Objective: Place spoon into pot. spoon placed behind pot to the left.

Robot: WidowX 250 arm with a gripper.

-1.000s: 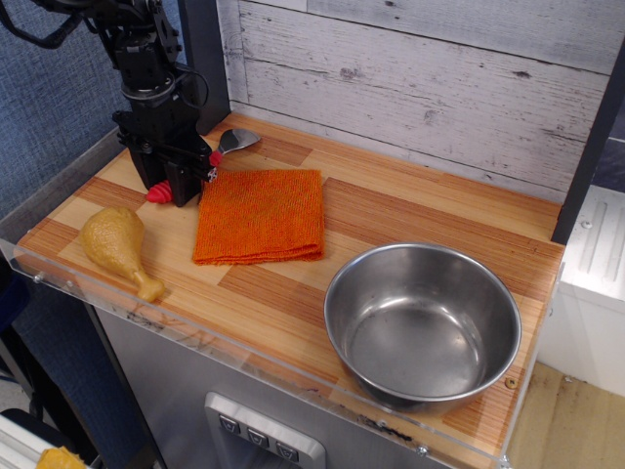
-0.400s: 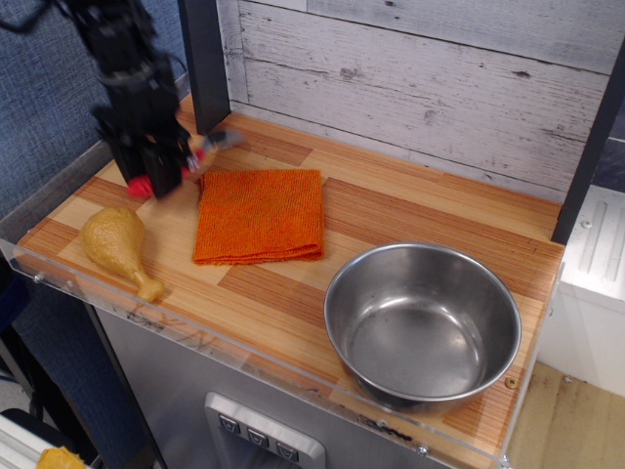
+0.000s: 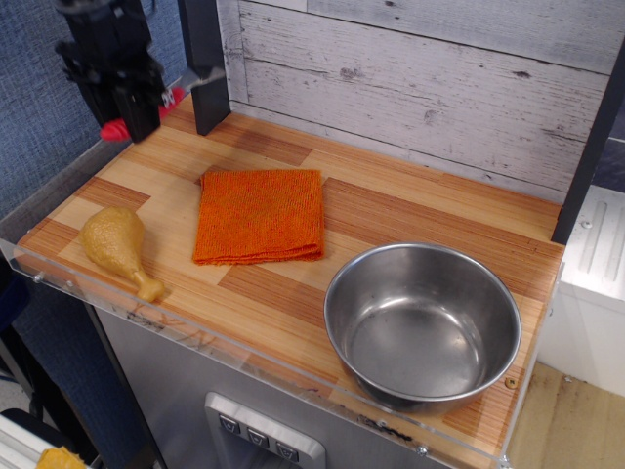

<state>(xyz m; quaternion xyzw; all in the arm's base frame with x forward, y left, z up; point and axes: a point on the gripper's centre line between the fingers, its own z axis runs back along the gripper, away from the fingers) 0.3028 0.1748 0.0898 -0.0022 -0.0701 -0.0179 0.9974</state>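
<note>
The spoon (image 3: 115,129) has a red handle and a silver bowl end. It hangs in the air at the far left, high above the table, held crosswise in my gripper (image 3: 137,109). The gripper is shut on the handle, with the red tip sticking out to the lower left and the silver end to the upper right, in front of a dark post. The pot (image 3: 422,322), a large shiny steel bowl, stands empty at the front right of the table, far from the gripper.
A folded orange cloth (image 3: 259,215) lies mid-left on the wooden table (image 3: 391,210). A yellow-tan toy drumstick (image 3: 117,244) lies at the front left. A dark post (image 3: 200,59) stands at the back left beside the gripper. A plank wall runs behind.
The gripper has risen from the table's back left and moved up and left, taking the spoon with it. The spot beside the cloth where the spoon lay is now bare.
</note>
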